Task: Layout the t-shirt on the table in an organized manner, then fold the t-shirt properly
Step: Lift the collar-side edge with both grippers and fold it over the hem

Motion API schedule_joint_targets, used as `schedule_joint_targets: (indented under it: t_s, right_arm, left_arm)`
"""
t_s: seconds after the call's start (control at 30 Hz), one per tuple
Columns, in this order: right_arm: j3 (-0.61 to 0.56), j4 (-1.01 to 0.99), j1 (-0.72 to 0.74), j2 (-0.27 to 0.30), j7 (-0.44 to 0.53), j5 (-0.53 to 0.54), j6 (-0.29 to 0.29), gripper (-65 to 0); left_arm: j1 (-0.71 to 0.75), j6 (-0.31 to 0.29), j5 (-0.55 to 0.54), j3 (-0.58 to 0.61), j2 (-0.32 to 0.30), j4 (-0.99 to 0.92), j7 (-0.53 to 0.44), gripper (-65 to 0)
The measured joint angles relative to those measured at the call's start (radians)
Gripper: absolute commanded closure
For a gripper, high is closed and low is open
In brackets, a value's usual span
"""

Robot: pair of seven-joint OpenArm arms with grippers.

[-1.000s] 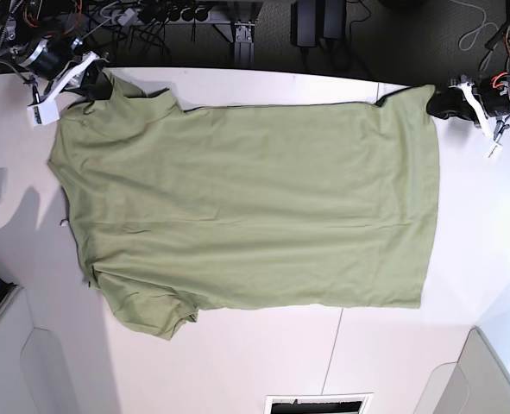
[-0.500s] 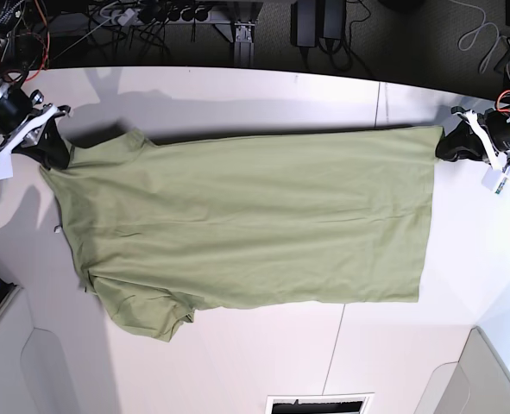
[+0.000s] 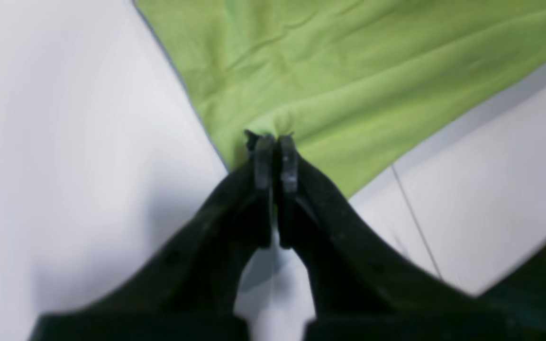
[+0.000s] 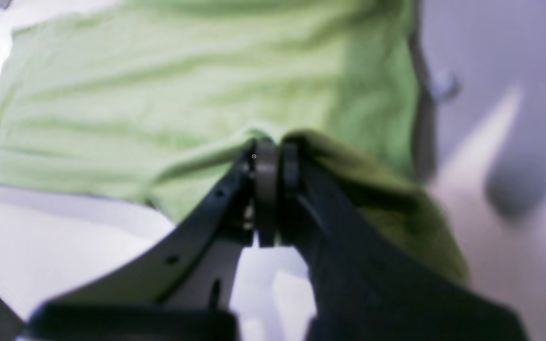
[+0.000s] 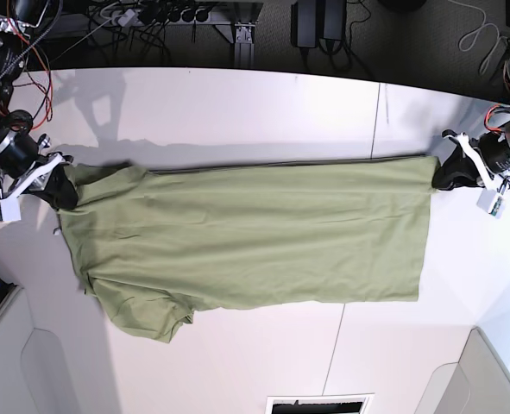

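Note:
The olive-green t-shirt (image 5: 255, 233) lies spread across the white table (image 5: 237, 108), its far edge lifted and pulled toward the near side. My left gripper (image 5: 442, 175) at the base view's right is shut on the shirt's far hem corner; in the left wrist view (image 3: 275, 142) the jaws pinch the cloth (image 3: 349, 71). My right gripper (image 5: 62, 188) at the base view's left is shut on the far sleeve and shoulder edge; in the right wrist view (image 4: 270, 149) cloth (image 4: 183, 94) drapes over the right finger.
Cables and dark equipment (image 5: 177, 21) sit behind the table's far edge. A thin dark seam (image 5: 376, 108) crosses the table at right. Grey panels (image 5: 30, 362) flank the near corners, and a vent (image 5: 317, 404) sits at the near edge.
Both grippers have pulled the shirt's far edge toward the near side, so the spread cloth looks narrower. The near edge has stayed in place.

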Motion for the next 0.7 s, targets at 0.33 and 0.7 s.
schedule_joint_targets:
  t_s: [0.33,0.7]
  right_arm:
    - [-0.119,-0.175,0.208,0.000,0.043,-0.101,0.000,0.0]
    - [-0.182,-0.308,0.256,0.000,0.057,-0.120,-0.007,-28.2]
  left_arm:
    - [-0.154,0.001,0.106,0.011,0.041,-0.176,-0.085,0.0]
    - [-0.290,0.026,0.286,0.226,0.084,-0.261,-0.187,-21.9]
